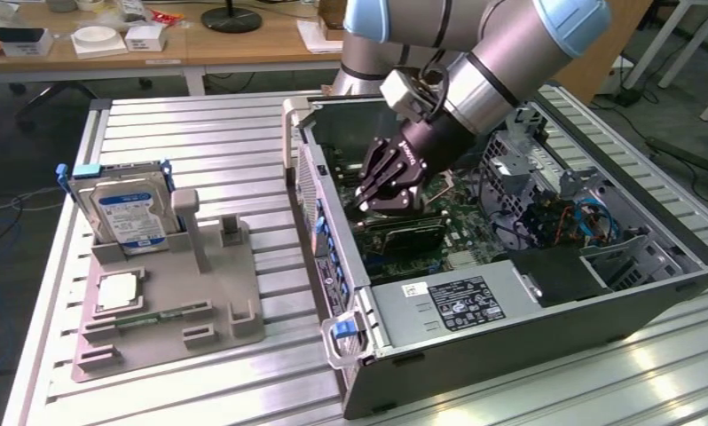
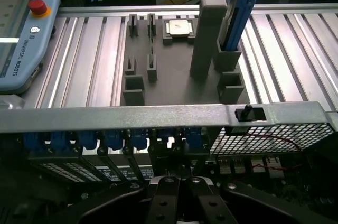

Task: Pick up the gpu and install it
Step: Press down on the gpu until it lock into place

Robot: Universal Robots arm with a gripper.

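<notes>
Grey parts tray [image 1: 165,306] with hard drive [image 1: 127,213] sits at exterior view's left on the table [image 1: 212,142]. Inside open computer case [image 1: 638,293], hand [image 1: 386,206] pressed together, directly over gpu [image 1: 404,232]: dark flat card, edge-up on motherboard.

The computer case [image 1: 531,302] is dark grey, with a white-and-black label [image 1: 459,303] on the power supply and blue clips along its edge. Inside it the black gripper [image 1: 389,200] hangs over a green circuit board [image 1: 473,222] and a dark card [image 1: 404,232]. The arm [image 1: 508,53] is silver with pale blue caps. On the ribbed silver table [image 1: 212,142] sits a grey-beige holder [image 1: 183,302] — it carries a silver hard drive [image 1: 127,211] with a blue-and-white label. The pendant [image 2: 24,34] is pale blue with a red button.
</notes>
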